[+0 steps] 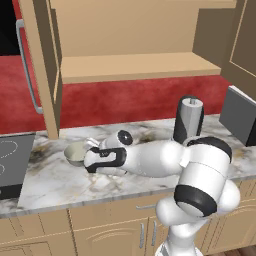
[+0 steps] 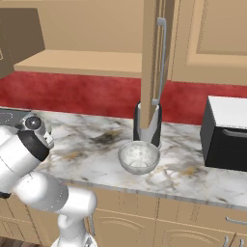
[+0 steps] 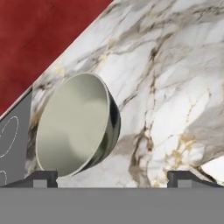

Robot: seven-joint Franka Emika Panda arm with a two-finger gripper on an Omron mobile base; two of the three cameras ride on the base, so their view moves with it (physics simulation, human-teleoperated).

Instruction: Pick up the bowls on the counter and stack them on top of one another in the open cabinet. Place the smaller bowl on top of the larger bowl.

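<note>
Nearest the base, the white arm bends low over the counter (image 1: 60,187), carrying the hand (image 3: 112,177) down toward the smaller bowl (image 1: 76,153), which sits on the marble close to the dark cooktop (image 1: 10,165). Seen from the hand camera, the two dark fingertips (image 3: 43,178) stand wide apart, empty, with the smaller bowl just ahead and toward one fingertip; the bowl is not yet between them, so the low, reaching pose reads as an approach meant to bring a finger either side of the thin rim. Further along the counter the larger bowl (image 2: 139,157) rests upright and untouched, directly in front of the black-and-silver cylindrical appliance (image 2: 147,126); since it must go at the bottom of the stack, going for the small one first would mean parking it somewhere meanwhile. A black boxy appliance (image 2: 226,132) stands at the counter's far end. Beyond and above, past the red backsplash (image 1: 125,100), the cabinet (image 1: 140,67) hangs with its door (image 1: 40,65) swung open, its shelf waiting for both bowls.
</note>
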